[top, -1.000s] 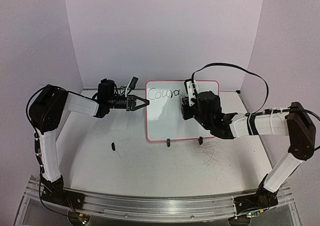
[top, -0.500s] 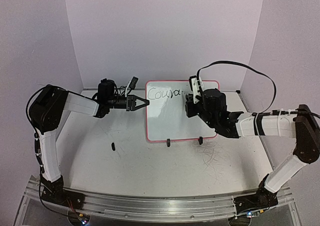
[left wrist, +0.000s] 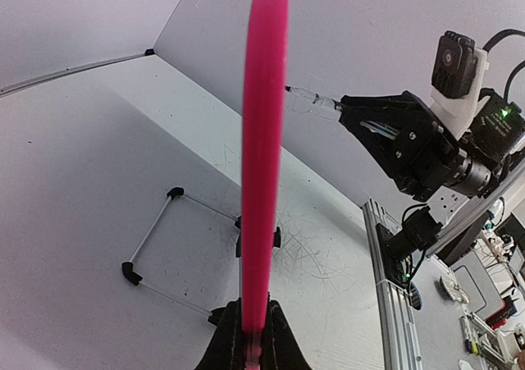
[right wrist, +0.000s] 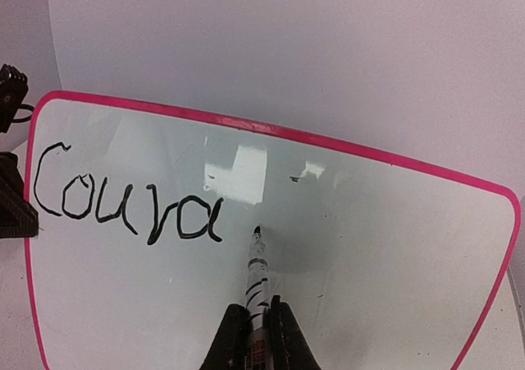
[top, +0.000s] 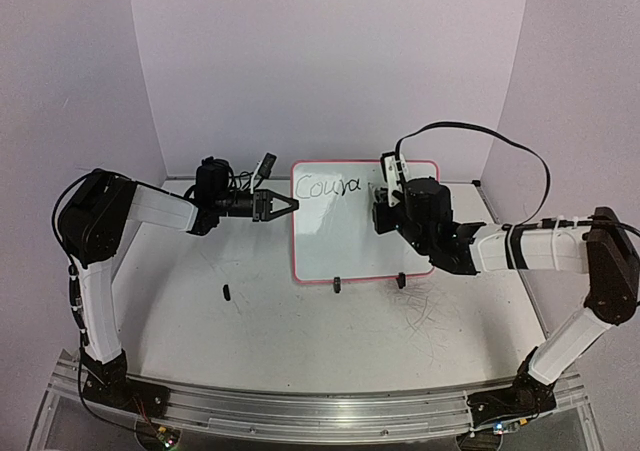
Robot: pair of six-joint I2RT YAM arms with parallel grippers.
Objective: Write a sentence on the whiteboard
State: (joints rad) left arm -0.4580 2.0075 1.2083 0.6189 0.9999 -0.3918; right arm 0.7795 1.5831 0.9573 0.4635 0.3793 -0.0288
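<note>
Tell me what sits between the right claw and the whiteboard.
A marker, held in the right claw, spans that gap, its tip at the whiteboard just right of the writing. The right wrist view shows it.

Left arm (top: pixel 98 311): wore white link covers, black joint housings and a black base foot.
Right arm (top: pixel 540 246): was built the same, with dark bands round its white forearm cover; a black cable (top: pixel 470 131) ran from the wrist.
Left gripper (top: pixel 293 204), right gripper (right wrist: pixel 258 312): each was black, with two tapered fingers.
Right wrist camera (left wrist: pixel 455 58): was a small black module on a white bracket, with a green light (left wrist: pixel 501 117) glowing beside it.
Mounting rail (top: pixel 300 406): was grooved aluminium and carried both bases.
</note>
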